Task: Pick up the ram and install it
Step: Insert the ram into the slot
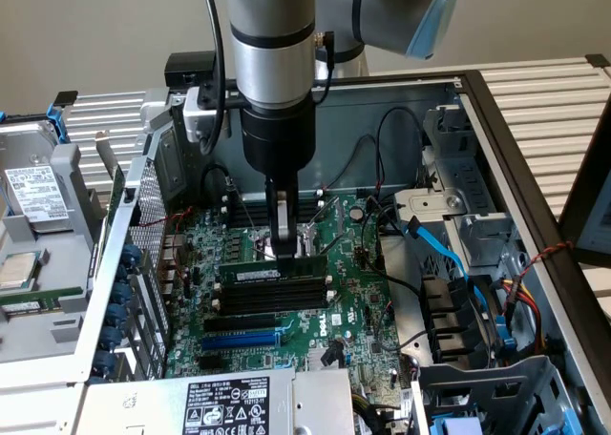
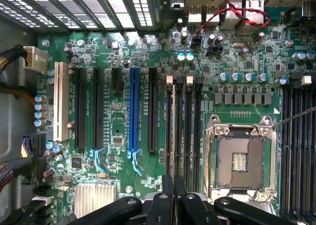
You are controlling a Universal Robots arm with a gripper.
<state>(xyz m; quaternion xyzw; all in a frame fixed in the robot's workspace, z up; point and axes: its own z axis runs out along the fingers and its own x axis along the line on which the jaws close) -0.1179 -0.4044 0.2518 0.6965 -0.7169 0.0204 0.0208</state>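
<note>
Pinching the ram (image 1: 258,275) from directly above, the narrow hand (image 1: 284,253) is holding its long axis parallel to the black slots (image 1: 272,300).

Open computer case (image 1: 382,101) resting on a white slatted surface (image 1: 554,101), green motherboard (image 1: 353,301) flat on its floor. On the board, a row of black memory slots (image 1: 272,301) with the ram (image 1: 263,275) upright along their far edge, seated or not cannot be told. Nearer, a blue slot (image 1: 243,341); farther, a bare processor socket (image 2: 240,158). Blue cables (image 1: 441,249) draped inside the case on the exterior view's right.
</note>
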